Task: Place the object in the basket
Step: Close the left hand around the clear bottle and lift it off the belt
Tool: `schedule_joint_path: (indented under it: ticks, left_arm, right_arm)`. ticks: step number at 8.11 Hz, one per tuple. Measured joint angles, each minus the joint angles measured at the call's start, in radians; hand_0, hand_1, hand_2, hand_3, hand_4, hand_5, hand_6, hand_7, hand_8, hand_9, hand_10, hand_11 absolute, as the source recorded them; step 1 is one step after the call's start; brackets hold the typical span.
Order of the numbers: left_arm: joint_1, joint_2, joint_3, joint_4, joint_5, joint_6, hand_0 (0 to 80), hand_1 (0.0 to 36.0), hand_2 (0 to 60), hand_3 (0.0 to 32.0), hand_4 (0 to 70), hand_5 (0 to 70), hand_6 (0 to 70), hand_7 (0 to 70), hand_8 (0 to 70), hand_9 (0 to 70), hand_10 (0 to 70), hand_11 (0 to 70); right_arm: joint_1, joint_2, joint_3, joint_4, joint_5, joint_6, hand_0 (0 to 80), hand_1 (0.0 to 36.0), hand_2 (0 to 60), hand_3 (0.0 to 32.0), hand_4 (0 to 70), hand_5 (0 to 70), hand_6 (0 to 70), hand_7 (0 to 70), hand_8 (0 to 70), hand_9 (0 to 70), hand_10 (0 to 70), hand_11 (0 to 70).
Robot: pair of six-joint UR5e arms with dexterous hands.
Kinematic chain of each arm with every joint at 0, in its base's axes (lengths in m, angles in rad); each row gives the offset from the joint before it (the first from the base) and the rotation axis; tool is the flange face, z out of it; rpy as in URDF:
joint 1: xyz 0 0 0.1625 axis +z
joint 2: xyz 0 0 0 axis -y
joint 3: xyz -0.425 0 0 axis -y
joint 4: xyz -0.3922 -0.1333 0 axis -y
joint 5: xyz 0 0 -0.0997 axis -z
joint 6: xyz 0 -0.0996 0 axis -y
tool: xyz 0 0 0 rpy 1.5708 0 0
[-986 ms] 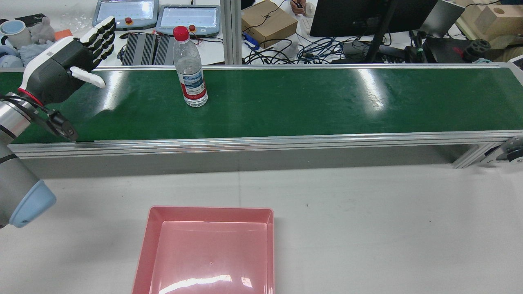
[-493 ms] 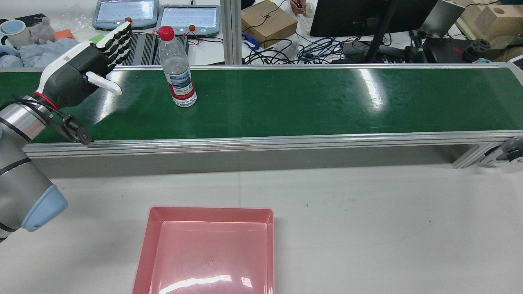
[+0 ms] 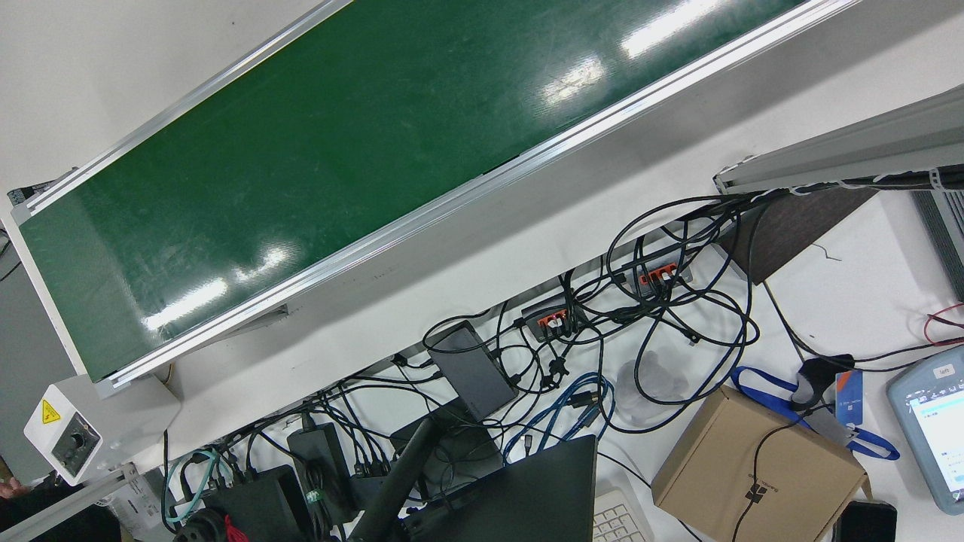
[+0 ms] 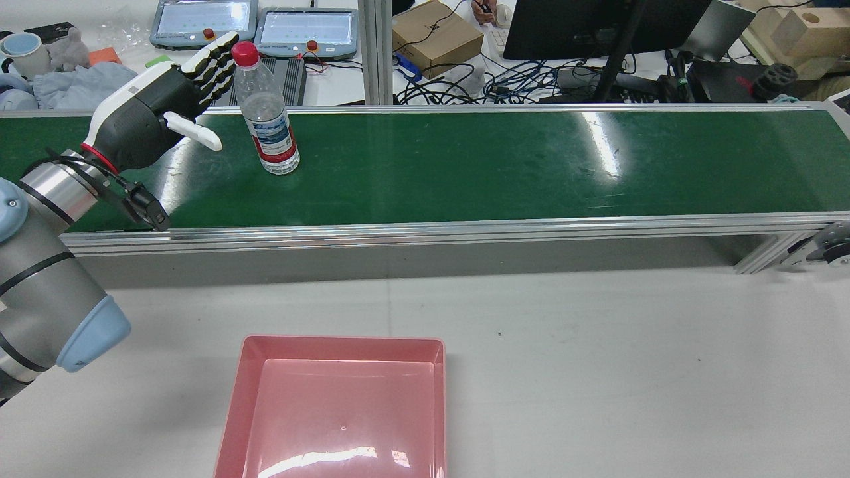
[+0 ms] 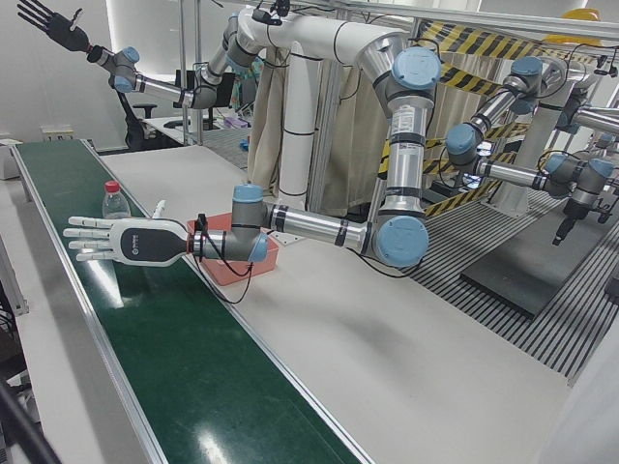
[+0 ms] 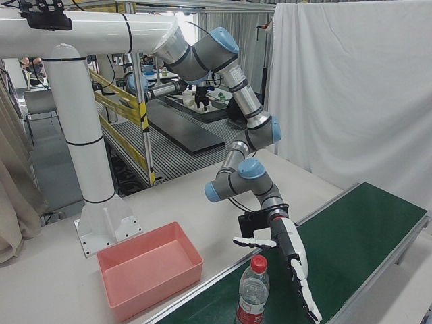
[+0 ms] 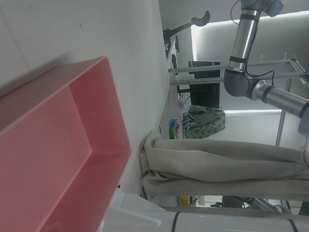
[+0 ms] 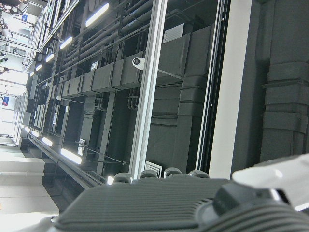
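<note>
Bottle [image 4: 267, 119]: upright on green belt [image 4: 465, 166], long axis vertical, untouched
L hand [image 4: 156, 116]: fingers spread, holds nothing; bottle just beside, at its 3 o'clock
R hand [image 8: 159, 205]: raised, state unclear
Basket [image 4: 236, 398]: bottle's 6 o'clock

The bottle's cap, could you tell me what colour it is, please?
Red; the cap shows best in the rear view.

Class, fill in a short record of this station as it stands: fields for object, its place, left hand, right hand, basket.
object: water bottle, upright, red cap
place: on the green conveyor belt
left hand: open, beside the bottle, not gripping it
right hand: raised high, fingers spread, holding nothing
basket: pink basket, empty, on the white table
</note>
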Motion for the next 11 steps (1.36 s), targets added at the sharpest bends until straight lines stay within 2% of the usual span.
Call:
schedule_joint_path:
  ticks: [2,3,4,5,6,7,8,9,10,11]
  left_arm:
    - [0.005,-0.004,0.017,0.001,-0.001,0.002,52.7,3.8,0.0,1.6,0.0,8.3,0.0,0.0,1.0,2.4,0.1,1.4]
    - [0.006,-0.005,0.024,0.000,-0.001,0.002,53.0,4.2,0.0,0.6,0.0,9.5,0.0,0.0,1.5,3.0,0.3,1.8]
    - [0.006,-0.007,0.029,-0.001,0.000,0.002,53.9,5.3,0.0,0.0,0.0,14.3,0.3,0.0,4.3,6.9,2.6,5.2]
    - [0.006,-0.010,0.028,-0.001,0.002,0.002,56.3,8.3,0.0,0.0,0.0,23.7,2.1,0.7,7.1,11.0,7.0,12.0]
    - [0.005,-0.017,0.028,0.002,0.005,0.000,71.4,21.5,0.0,0.0,21.4,42.2,8.5,14.7,16.0,24.6,34.4,51.2]
    - [0.005,-0.028,0.029,0.016,0.007,-0.001,79.1,18.0,4.2,0.0,66.3,70.0,60.9,65.8,65.1,70.0,70.0,70.0]
    - [-0.002,-0.038,0.030,0.041,0.007,0.000,71.4,15.8,15.4,0.0,64.3,70.0,70.0,70.0,70.0,70.0,70.0,70.0]
    - [-0.014,-0.047,0.027,0.073,0.006,0.002,69.2,17.3,30.7,0.0,64.2,70.0,70.0,70.0,70.0,70.0,70.0,70.0]
    - [-0.024,-0.055,0.025,0.102,0.005,0.004,69.0,17.9,33.2,0.0,63.0,70.0,70.0,70.0,70.0,70.0,70.0,70.0]
    - [-0.032,-0.060,0.023,0.117,0.005,0.005,65.2,18.7,40.9,0.0,62.7,70.0,70.0,70.0,70.0,70.0,70.0,70.0]
  right_arm:
    - [0.000,0.000,0.000,0.001,0.000,0.000,0.0,0.0,0.0,0.0,0.0,0.0,0.0,0.0,0.0,0.0,0.0,0.0]
    - [0.000,0.000,0.000,0.001,0.000,0.000,0.0,0.0,0.0,0.0,0.0,0.0,0.0,0.0,0.0,0.0,0.0,0.0]
    - [0.000,0.000,0.000,0.001,0.000,0.000,0.0,0.0,0.0,0.0,0.0,0.0,0.0,0.0,0.0,0.0,0.0,0.0]
    - [0.000,0.000,0.000,0.001,0.000,0.000,0.0,0.0,0.0,0.0,0.0,0.0,0.0,0.0,0.0,0.0,0.0,0.0]
    - [0.000,0.000,0.000,0.001,0.000,0.000,0.0,0.0,0.0,0.0,0.0,0.0,0.0,0.0,0.0,0.0,0.0,0.0]
    - [0.000,0.000,0.000,0.000,0.000,0.000,0.0,0.0,0.0,0.0,0.0,0.0,0.0,0.0,0.0,0.0,0.0,0.0]
    - [0.000,0.000,0.000,0.000,0.000,0.000,0.0,0.0,0.0,0.0,0.0,0.0,0.0,0.0,0.0,0.0,0.0,0.0]
    - [0.000,0.000,0.000,0.001,0.000,0.000,0.0,0.0,0.0,0.0,0.0,0.0,0.0,0.0,0.0,0.0,0.0,0.0]
    - [0.000,0.000,0.000,0.001,0.000,0.000,0.0,0.0,0.0,0.0,0.0,0.0,0.0,0.0,0.0,0.0,0.0,0.0]
    - [0.000,0.000,0.000,0.001,0.000,0.000,0.0,0.0,0.0,0.0,0.0,0.0,0.0,0.0,0.0,0.0,0.0,0.0]
